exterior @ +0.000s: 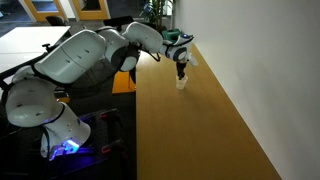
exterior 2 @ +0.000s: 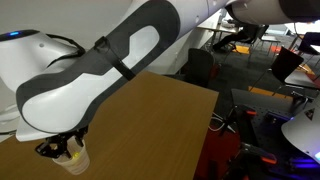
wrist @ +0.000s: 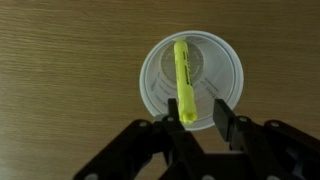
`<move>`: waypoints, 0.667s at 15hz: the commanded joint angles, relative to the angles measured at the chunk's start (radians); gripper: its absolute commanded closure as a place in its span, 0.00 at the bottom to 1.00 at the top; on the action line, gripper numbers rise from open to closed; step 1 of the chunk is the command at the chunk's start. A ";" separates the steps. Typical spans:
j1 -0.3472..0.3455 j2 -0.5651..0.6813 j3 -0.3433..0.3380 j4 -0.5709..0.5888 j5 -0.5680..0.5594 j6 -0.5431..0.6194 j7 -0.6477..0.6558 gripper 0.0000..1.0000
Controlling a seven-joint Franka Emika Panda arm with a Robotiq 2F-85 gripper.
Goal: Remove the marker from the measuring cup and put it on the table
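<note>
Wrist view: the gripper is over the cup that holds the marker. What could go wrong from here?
1. The marker lies close to one finger, not midway in the gripper; closing may push it aside instead of pinching it.
2. The measuring cup is small and looks light; a finger could catch its rim and tip it, or it may lift along with the marker.

Wrist view: marker (wrist: 183,80) lower end hidden at the fingers (wrist: 222,112) | measuring cup (wrist: 152,80) near rim covered by the gripper (wrist: 198,113) | gripper body cut off by the bottom edge | in an exterior view: marker inside the cup (exterior: 181,84) too small to tell | in an exterior view: gripper (exterior 2: 55,148) largely hidden behind the arm (exterior 2: 120,70), jaws not readable | table (exterior 2: 150,130) cut off by the bottom edge.
</note>
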 commanded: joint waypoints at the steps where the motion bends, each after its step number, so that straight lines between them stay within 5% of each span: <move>1: -0.002 0.033 0.010 0.069 0.015 -0.051 -0.045 0.57; 6: -0.004 0.063 0.016 0.110 0.025 -0.073 -0.072 0.57; 8: -0.054 0.075 0.113 0.108 -0.081 -0.090 -0.030 0.59; 10: -0.077 0.092 0.168 0.121 -0.124 -0.115 -0.030 0.84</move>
